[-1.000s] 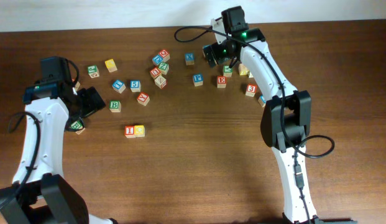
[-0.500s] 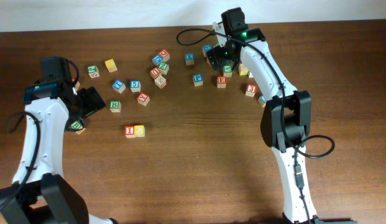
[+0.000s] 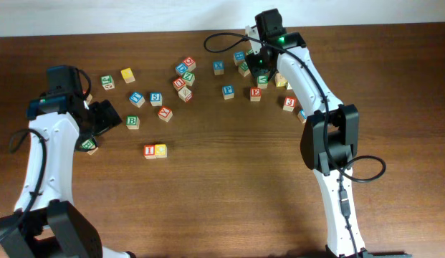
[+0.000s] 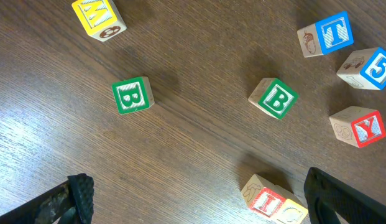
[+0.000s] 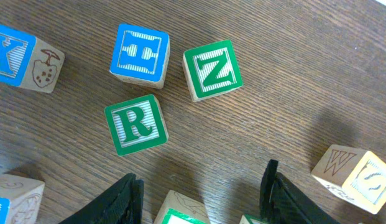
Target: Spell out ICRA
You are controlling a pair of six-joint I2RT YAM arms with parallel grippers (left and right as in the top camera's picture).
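Note:
The red "I" cube and the yellow-faced C cube sit side by side in the middle left of the table. In the left wrist view the "I" cube lies low between my fingers, close to the right one. My left gripper hangs open above the wood, holding nothing. The green "R" cube lies just ahead of my right gripper, whose jaws stand apart around a green-edged cube without touching it. I cannot pick out the "A" cube.
Two green "B" cubes, a yellow "M", blue "T", blue "5" and red "Y" lie ahead of the left gripper. Blue "H" and green "Z" crowd the "R". A red "E" lies nearby.
My right gripper has shifted a little to the right over the block cluster and its jaws have narrowed. The left arm has not moved.

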